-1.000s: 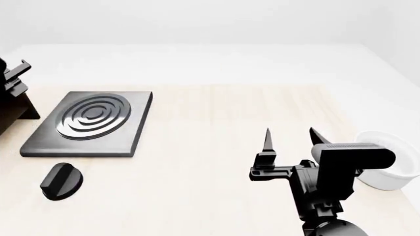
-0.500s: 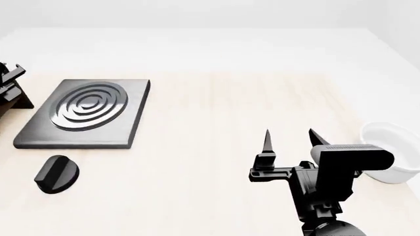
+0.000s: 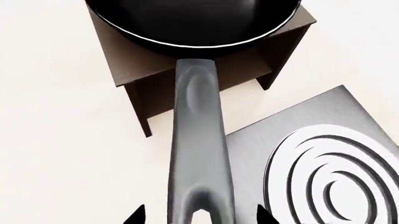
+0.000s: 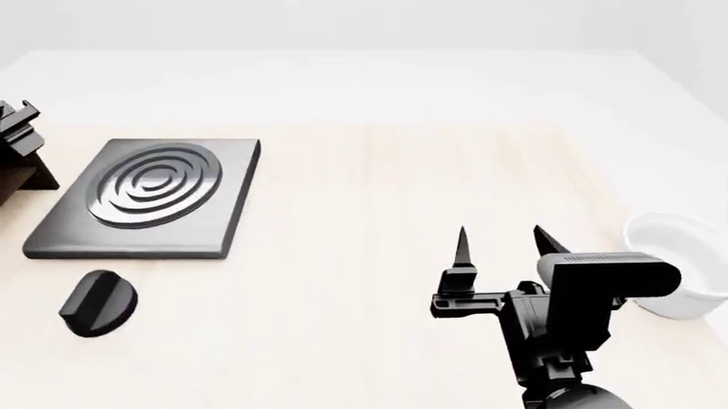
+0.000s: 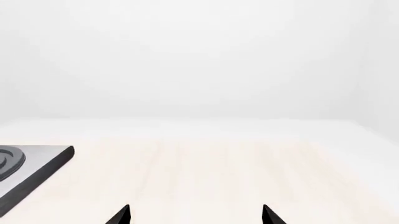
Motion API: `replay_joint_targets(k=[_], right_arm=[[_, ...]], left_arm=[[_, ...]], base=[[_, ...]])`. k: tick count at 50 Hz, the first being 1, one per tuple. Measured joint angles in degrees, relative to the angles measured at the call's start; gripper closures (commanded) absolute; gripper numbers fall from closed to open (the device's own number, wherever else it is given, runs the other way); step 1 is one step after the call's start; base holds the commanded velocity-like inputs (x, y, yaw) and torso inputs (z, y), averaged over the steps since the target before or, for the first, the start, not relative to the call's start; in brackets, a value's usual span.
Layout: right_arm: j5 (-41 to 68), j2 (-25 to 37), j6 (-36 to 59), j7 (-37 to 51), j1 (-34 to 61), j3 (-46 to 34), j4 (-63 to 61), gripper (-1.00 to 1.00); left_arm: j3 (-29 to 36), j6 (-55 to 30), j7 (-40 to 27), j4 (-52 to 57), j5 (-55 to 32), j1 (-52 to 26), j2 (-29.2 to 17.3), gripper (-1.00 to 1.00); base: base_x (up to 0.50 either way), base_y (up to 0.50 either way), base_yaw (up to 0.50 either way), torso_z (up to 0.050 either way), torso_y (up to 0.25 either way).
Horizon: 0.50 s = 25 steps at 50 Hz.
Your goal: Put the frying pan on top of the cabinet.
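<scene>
In the left wrist view the black frying pan [image 3: 193, 18] rests on top of the dark brown cabinet [image 3: 134, 70]. Its long grey handle [image 3: 198, 140] sticks out past the cabinet's edge. My left gripper [image 3: 199, 215] is open, with a fingertip on either side of the handle's end and a gap on both sides. In the head view only a bit of the left gripper [image 4: 14, 123] and of the cabinet [image 4: 26, 181] show at the far left edge; the pan is out of that view. My right gripper [image 4: 499, 243] is open and empty above the table's right half.
A square grey plate with concentric rings [image 4: 228, 213] lies next to the cabinet; it also shows in the left wrist view [image 3: 262, 154] and the right wrist view [image 5: 44, 163]. A black knob [image 4: 101, 302] lies in front of it. A white bowl [image 4: 673, 264] stands at the right edge.
The head view has shifted, so the plate and knob sit a little higher and further left in it. The left gripper at the edge moved slightly. The right arm has not moved.
</scene>
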Motion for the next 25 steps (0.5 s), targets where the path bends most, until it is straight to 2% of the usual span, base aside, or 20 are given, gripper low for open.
replay_joint_targets(k=[21,25], right_arm=[[0.3,0.3,-0.4,0.3,0.0,-0.4,0.1,-1.0],[0.3,0.3,-0.5,0.3,0.0,-0.4,0.2,-1.0]], left_arm=[[4.3,1.5,3.1,0.0,-0.3,-1.1,0.3,-1.0],[5.2,1.8,3.7,0.0,-0.2,-1.1,0.6,-1.0]], base=[[0.0,0.0,0.0,0.0,0.25],[0.0,0.0,0.0,0.0,0.022]])
